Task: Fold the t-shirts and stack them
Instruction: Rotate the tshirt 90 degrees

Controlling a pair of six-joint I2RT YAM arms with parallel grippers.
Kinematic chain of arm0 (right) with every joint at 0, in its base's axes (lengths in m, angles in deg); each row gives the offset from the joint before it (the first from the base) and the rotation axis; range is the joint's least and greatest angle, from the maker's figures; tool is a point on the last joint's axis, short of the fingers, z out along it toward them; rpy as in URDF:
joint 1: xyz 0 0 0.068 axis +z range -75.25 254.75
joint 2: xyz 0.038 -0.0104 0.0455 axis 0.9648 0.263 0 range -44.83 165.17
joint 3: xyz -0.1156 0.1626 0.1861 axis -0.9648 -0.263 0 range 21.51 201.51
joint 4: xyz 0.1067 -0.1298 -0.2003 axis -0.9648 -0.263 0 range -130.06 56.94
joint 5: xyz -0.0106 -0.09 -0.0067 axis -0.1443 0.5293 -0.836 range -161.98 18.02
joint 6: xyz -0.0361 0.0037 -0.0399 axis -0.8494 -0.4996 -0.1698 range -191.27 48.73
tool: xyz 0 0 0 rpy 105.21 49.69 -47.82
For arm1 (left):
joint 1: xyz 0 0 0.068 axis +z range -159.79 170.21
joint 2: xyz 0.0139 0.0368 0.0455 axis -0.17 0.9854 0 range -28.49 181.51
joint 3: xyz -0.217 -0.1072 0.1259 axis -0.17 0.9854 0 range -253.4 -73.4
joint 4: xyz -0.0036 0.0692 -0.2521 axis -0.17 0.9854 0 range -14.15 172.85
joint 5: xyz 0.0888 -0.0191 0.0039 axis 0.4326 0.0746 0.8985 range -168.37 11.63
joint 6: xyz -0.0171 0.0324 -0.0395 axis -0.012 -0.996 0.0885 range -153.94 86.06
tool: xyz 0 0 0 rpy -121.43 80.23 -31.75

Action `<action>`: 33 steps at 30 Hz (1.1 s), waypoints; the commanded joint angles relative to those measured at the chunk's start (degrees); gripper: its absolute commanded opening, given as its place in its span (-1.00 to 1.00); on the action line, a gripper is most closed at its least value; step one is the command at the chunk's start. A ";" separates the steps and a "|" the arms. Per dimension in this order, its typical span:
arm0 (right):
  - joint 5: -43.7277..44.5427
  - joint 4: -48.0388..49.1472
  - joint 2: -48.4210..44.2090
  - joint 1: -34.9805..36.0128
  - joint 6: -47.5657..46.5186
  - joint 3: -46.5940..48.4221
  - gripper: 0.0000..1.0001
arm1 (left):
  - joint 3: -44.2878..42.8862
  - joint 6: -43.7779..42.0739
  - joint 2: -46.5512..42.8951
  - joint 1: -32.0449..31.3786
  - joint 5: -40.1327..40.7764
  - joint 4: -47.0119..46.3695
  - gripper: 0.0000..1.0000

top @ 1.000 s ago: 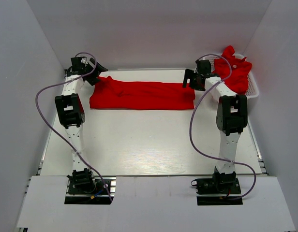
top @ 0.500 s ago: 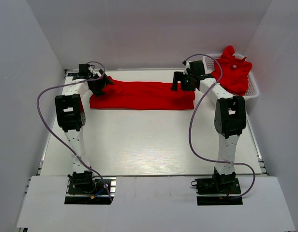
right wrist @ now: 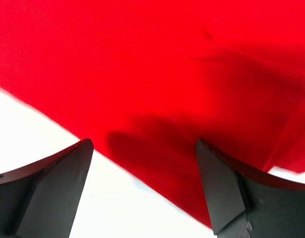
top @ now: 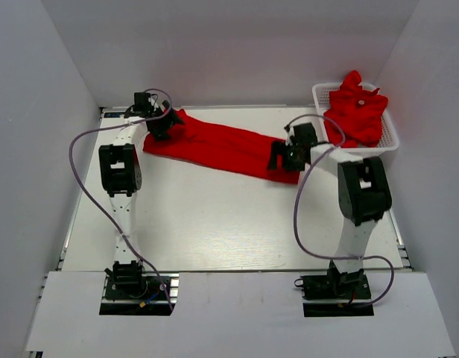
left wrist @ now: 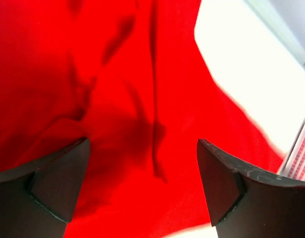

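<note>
The long, folded bright red cloth t-shirt (top: pixel 222 145) is lying slanted near the far edge of the white table (top: pixel 214 224). The left claw (top: pixel 164 125) and right claw (top: pixel 282 158) are hanging over its ends, both wide apart, holding nothing. Grabbing only the top layer could be undoing the fold.

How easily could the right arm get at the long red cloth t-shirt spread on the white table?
Probably yes. The right arm is over the right-hand end of the long red cloth t-shirt, its jaws open just above the cloth, and the wrist view shows nothing in between.
</note>
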State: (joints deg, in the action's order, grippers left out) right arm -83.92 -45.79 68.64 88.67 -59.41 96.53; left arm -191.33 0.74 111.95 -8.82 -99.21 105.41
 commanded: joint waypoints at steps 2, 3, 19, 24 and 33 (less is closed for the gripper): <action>-6.38 -4.94 -10.45 8.75 0.18 -19.32 0.81 | -11.07 2.23 11.15 -4.13 -2.24 -4.94 0.99; -8.08 -4.59 -11.77 11.64 0.01 -21.39 0.81 | -14.05 4.07 12.74 -4.83 -4.10 -9.22 0.99; -37.18 11.59 -11.96 33.98 -9.13 -21.08 0.81 | -16.37 8.65 22.60 -17.94 -3.86 -30.97 0.99; -33.85 11.93 -10.98 34.08 -9.49 -17.81 0.81 | -15.84 7.86 20.84 -18.46 -2.11 -33.43 0.99; -18.39 9.05 -23.54 33.46 -1.95 -14.11 0.81 | -16.54 -3.19 4.10 -18.46 0.88 -23.54 0.99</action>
State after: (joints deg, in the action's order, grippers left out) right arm -108.86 -36.66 51.14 122.46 -65.25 79.51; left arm -208.07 3.84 129.33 -27.81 -101.11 74.35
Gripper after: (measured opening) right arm 0.904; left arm 0.988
